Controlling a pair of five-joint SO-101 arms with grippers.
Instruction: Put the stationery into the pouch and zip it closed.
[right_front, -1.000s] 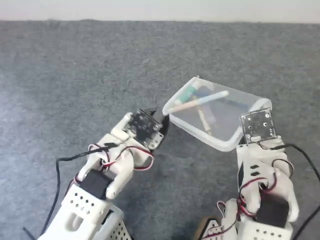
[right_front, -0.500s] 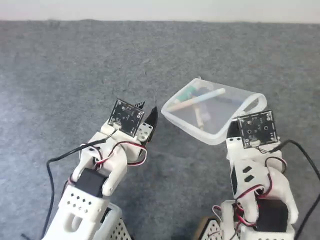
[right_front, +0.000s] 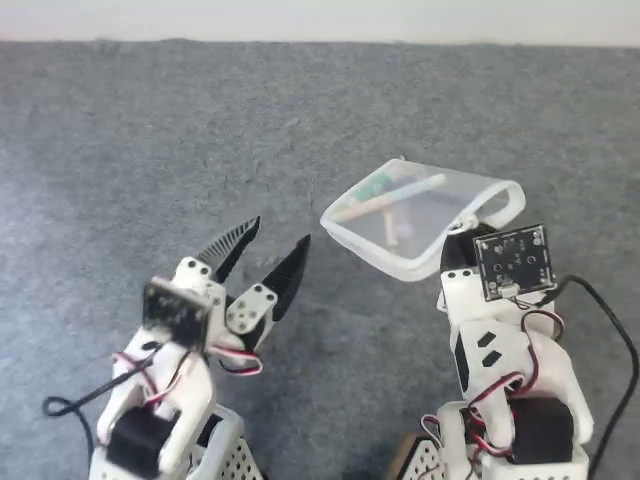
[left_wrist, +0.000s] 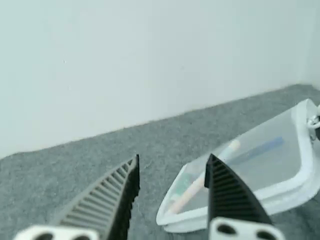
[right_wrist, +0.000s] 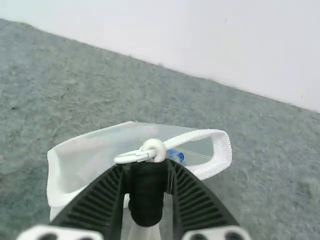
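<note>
Toward the right on the carpet, right tool (right_wrist: 147, 166) grips the pouch's (right_front: 400, 215) zip pull (right_wrist: 150, 149); open left tool (right_front: 277, 232) should brace the far end.

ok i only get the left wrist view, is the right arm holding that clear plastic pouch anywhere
observer: yes, the right gripper has its fingers shut on the small white zip pull ring at one corner of the clear plastic pouch.
operator: and are my left fingers touching it
observer: no, in the high view the open left gripper is apart from the pouch, with bare grey carpet between them.
</note>
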